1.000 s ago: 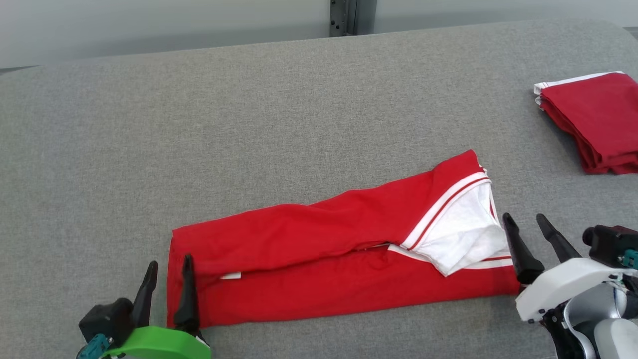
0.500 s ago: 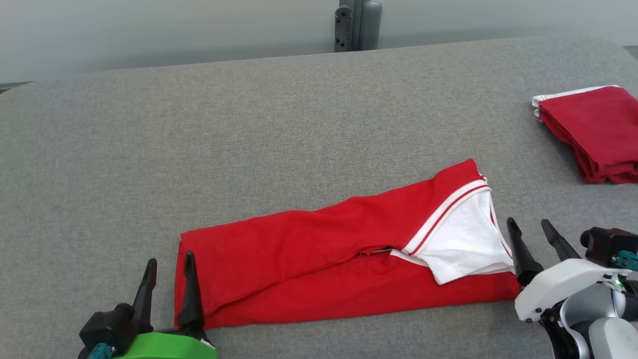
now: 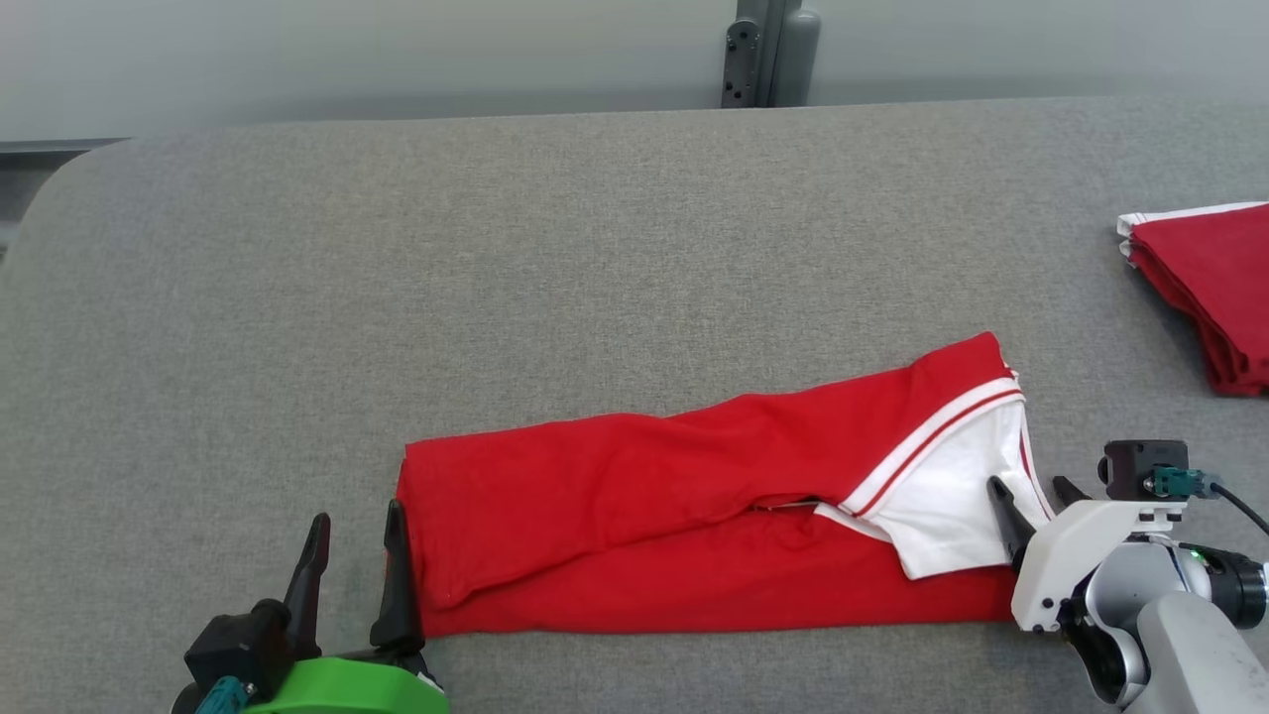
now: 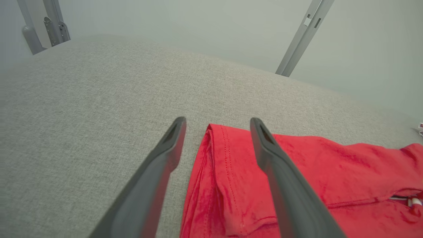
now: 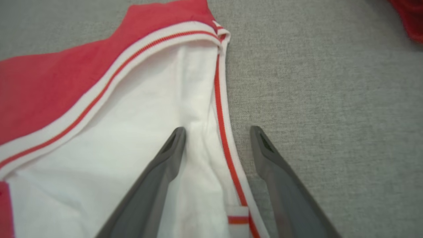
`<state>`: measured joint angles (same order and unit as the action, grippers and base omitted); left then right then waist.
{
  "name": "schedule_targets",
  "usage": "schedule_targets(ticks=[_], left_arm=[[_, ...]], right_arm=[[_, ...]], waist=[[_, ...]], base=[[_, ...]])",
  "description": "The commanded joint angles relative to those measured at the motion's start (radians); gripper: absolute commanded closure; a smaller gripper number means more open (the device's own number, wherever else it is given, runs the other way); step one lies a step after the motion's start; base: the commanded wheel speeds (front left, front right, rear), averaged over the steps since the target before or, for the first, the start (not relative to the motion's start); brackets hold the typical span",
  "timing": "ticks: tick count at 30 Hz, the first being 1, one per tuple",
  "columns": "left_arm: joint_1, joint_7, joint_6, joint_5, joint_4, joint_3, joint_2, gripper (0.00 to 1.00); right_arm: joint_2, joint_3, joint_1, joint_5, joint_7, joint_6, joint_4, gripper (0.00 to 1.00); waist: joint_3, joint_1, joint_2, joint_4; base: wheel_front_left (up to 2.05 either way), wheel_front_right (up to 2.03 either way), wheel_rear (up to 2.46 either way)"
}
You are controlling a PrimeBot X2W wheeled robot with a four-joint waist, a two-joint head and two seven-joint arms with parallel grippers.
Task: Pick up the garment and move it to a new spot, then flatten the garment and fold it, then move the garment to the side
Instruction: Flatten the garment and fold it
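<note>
L gripper: jaws spread wide, nothing held, straddling the hem end of the garment, one finger over cloth, one over the bare grey table. R gripper: also wide & empty, straddling the striped collar edge at the opp. end. Each looks set to pinch an end, prob. for the next fold. Garment lies as a long red band, folded lengthwise, approx 6 o'clock on the table, hem toward 7, collar toward 4. Folded red stack sits well apart at 3 o'clock.
</note>
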<state>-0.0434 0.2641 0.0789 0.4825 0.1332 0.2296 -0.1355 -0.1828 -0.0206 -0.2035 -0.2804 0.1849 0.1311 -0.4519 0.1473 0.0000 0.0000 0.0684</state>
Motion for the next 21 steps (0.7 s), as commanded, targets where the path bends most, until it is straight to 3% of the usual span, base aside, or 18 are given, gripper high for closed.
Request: schedule_targets(ticks=[1,5,6,7,8,9,10,21], left_arm=[[0.012,0.0,-0.004,-0.012,0.003,-0.004,0.005,0.0],[0.009,0.0,-0.009,-0.017,0.01,-0.009,0.01,0.0],[0.007,0.0,-0.01,-0.019,0.01,-0.011,0.011,0.0],[0.005,0.0,-0.01,-0.019,0.01,-0.013,0.012,0.0],[0.002,0.0,-0.01,-0.021,0.01,-0.017,0.013,0.0],[-0.001,0.0,-0.011,-0.023,0.009,-0.02,0.014,0.0],[-0.003,0.0,-0.01,-0.024,0.008,-0.022,0.014,0.0],[-0.014,0.0,-0.012,-0.037,0.001,-0.041,0.013,0.0]], right_arm=[[-0.01,0.012,-0.016,-0.012,0.006,-0.001,-0.027,0.0],[-0.014,0.064,-0.026,-0.04,0.022,0.0,-0.091,0.0],[-0.013,0.082,-0.028,-0.052,0.025,0.0,-0.099,0.14],[-0.011,0.097,-0.03,-0.063,0.026,0.0,-0.106,0.53],[-0.014,0.113,-0.032,-0.071,0.026,0.0,-0.11,0.74],[-0.018,0.125,-0.034,-0.078,0.025,0.0,-0.113,0.93],[-0.022,0.134,-0.039,-0.085,0.022,0.0,-0.117,1.0],[-0.104,0.111,-0.105,-0.127,-0.046,-0.001,-0.061,1.0]], waist=[[0.0,0.0,0.0,0.012],[-0.003,0.0,0.0,0.02],[-0.004,0.0,0.0,0.02],[-0.005,0.0,0.0,0.019],[-0.006,0.0,0.0,0.018],[-0.006,0.0,0.0,0.015],[-0.006,0.0,0.0,0.011],[-0.016,0.0,0.0,-0.074]], base=[[0.0,0.0,0.0],[0.0,0.0,0.0],[0.0,0.0,0.0],[0.0,0.0,0.0],[0.0,0.0,0.0],[0.0,0.0,0.0],[0.0,0.0,0.0],[0.0,0.0,0.0]])
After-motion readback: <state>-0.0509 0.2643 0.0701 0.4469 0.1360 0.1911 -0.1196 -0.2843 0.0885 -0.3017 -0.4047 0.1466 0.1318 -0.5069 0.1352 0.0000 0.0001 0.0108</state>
